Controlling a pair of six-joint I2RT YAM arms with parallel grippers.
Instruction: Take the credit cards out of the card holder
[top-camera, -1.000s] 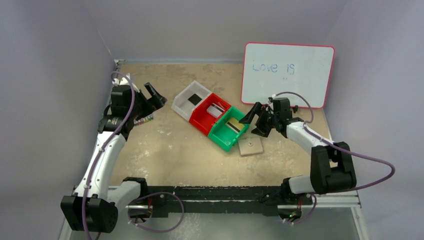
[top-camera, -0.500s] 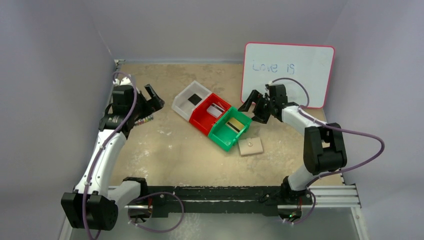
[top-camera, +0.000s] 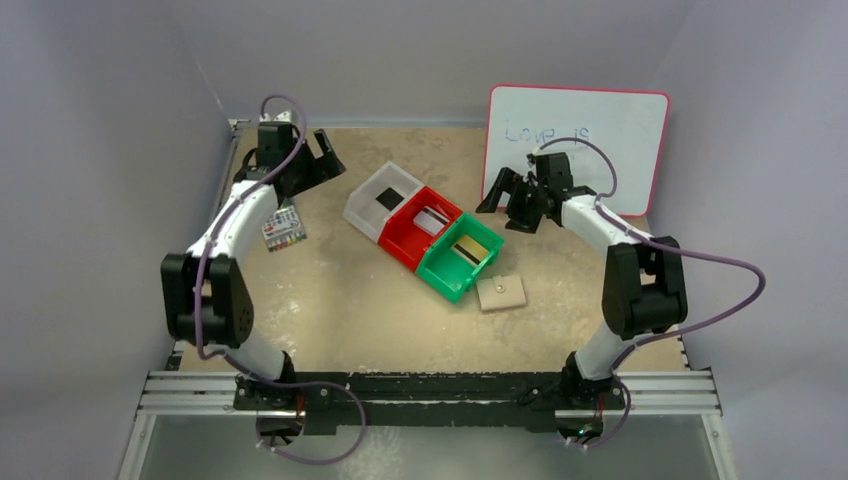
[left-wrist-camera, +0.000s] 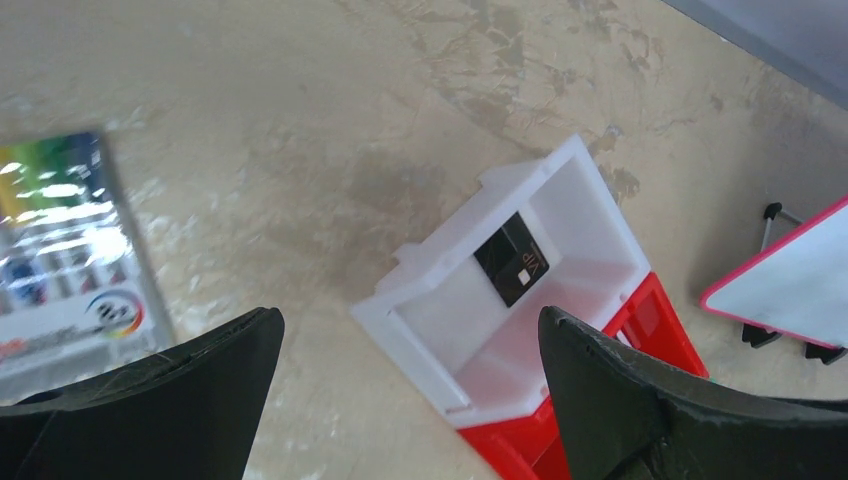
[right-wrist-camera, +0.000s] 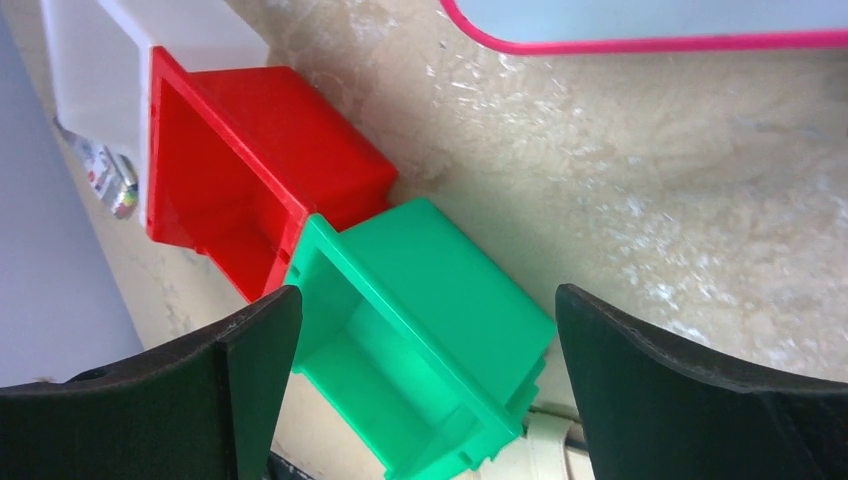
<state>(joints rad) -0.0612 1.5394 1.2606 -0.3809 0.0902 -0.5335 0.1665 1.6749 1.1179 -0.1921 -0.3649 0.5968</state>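
Tan and folded shut, the card holder (top-camera: 501, 292) lay on the table (top-camera: 350, 300), just beside the green bin (top-camera: 443, 280) and well apart from both arms. You had the left gripper (top-camera: 322, 160) and the right gripper (top-camera: 503, 203) spread wide, each holding nothing.

The credit cards were already out:
- the black card (left-wrist-camera: 511, 272) in the white bin (top-camera: 360, 215)
- the silver card (top-camera: 432, 220) in the red bin (top-camera: 402, 246)
- the gold card (top-camera: 465, 250) in the green bin

I judged them light, stiff and slick, so you would best pinch one by a short edge.
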